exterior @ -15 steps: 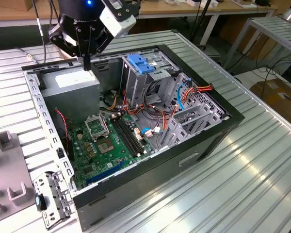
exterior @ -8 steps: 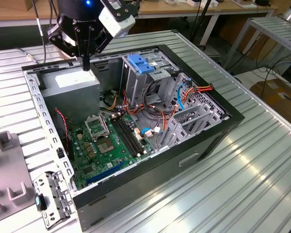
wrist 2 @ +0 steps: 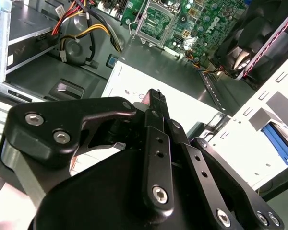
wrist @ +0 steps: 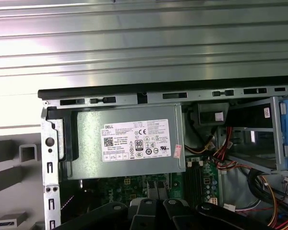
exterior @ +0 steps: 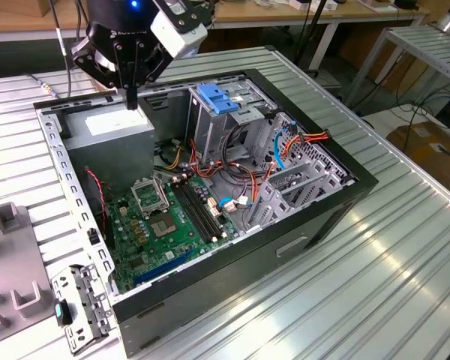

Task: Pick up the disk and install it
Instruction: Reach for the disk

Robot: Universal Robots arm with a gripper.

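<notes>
My gripper [exterior: 131, 96] hangs over the far corner of the open computer case [exterior: 345, 187], on the exterior view's left. Its fingertips are just above the grey power supply [exterior: 109, 131]. The fingers are shut together with nothing between them, as the second wrist view confirms at the gripper [wrist 2: 157, 96]. What looks like the disk [wrist 2: 277, 139] is a bright blue frame around a dark body in a pale holder outside the case wall. It is apart from the gripper.
Inside the case lie the green motherboard [exterior: 172, 217], a tall grey drive cage [exterior: 210, 131] with a ribbed blue clip [exterior: 214, 97], and red, orange and blue cables [exterior: 285, 146]. Grey fixtures [exterior: 7, 262] stand on the ribbed metal table [exterior: 405, 270].
</notes>
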